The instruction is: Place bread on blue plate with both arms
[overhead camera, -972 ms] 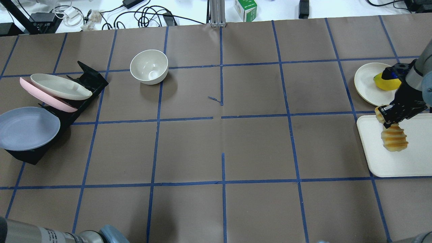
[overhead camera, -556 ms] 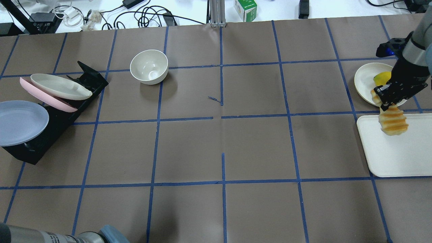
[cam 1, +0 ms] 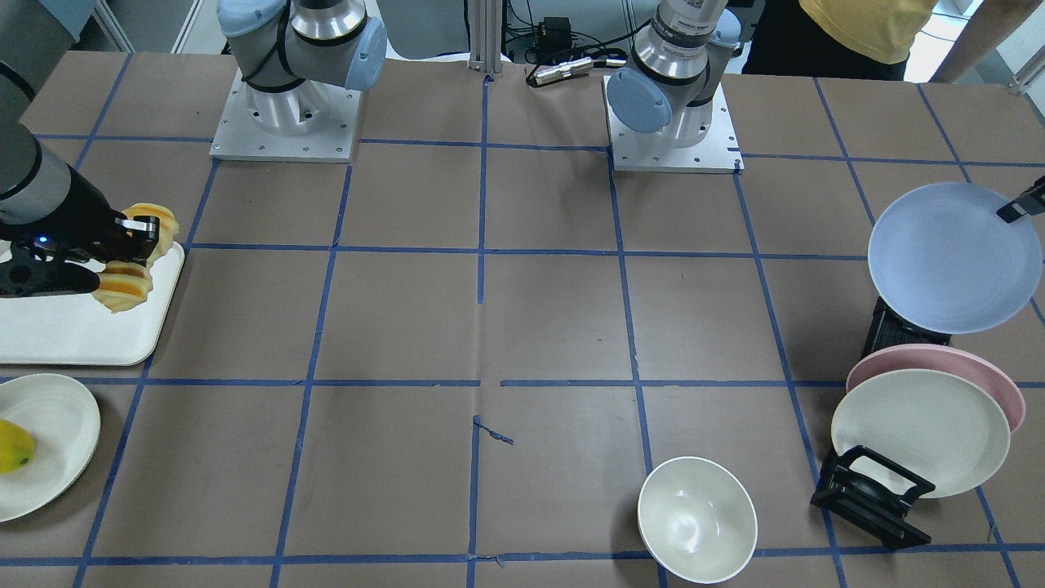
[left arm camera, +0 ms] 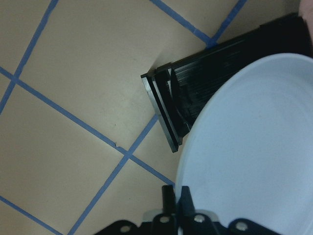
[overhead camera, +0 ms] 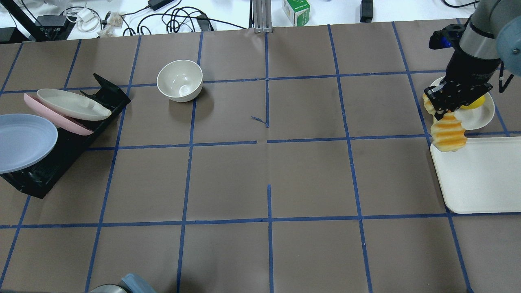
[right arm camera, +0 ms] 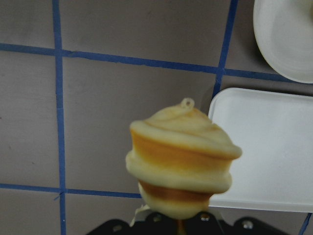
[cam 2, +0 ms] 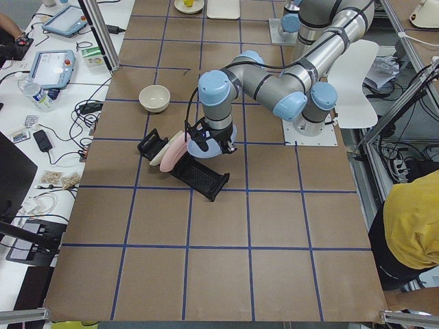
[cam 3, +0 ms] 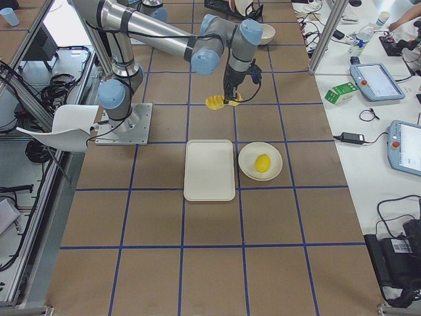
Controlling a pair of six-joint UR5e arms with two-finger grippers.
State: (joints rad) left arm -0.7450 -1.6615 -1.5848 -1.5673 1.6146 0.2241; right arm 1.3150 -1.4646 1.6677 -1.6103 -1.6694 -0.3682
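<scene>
Raised since a second ago: blue plate (overhead camera: 24, 142) drawn from the rack (overhead camera: 61, 162), bread (overhead camera: 447, 132) lifted off the tray (overhead camera: 480, 179).
The plate's rim is pinched by the closed left gripper (left arm camera: 176, 196); the bread is clamped in the right gripper (overhead camera: 441, 110), well apart from the plate.

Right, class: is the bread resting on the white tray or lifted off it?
Lifted off. The right gripper holds the bread in the air, past the edge of the tray.
</scene>
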